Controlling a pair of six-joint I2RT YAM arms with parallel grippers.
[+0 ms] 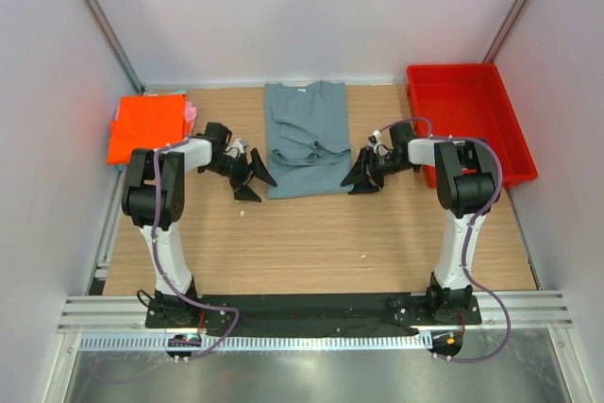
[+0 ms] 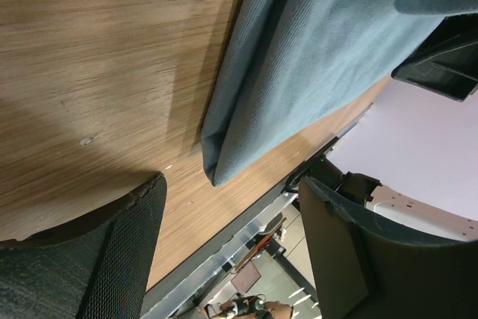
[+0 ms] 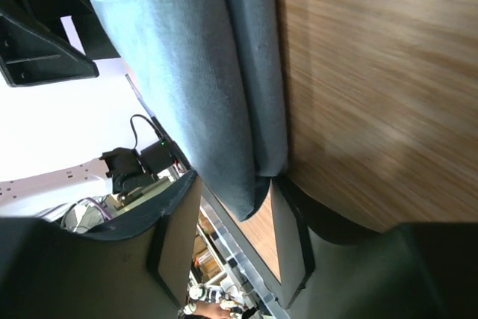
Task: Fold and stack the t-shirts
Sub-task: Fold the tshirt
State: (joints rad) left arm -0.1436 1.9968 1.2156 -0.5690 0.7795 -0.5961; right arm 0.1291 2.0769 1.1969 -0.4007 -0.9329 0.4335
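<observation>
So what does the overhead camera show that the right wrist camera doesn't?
Overhead only: the red plastic bin and the bright orange cloth shirt. Right wrist only: a corner of the dusty grey-blue cloth t-shirt up close, between the spread jaws of the right gripper. Both: that t-shirt and the wooden table.

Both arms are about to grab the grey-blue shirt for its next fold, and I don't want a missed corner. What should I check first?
1. Jaws of the left gripper open: ok, wide apart.
2. Its fingers around the near-left corner of the grey-blue shirt: not ok, the corner only reaches the fingertips, untouched.
3. Jaws of the right gripper around the near-right corner: ok, the corner lies between its parted fingers.
4. Shirt flat on the table, sleeves folded in: ok.
5. Right fingers straddling every layer: cannot tell.
6. The orange shirt and pink shirt at far left clear of both arms: ok.
</observation>
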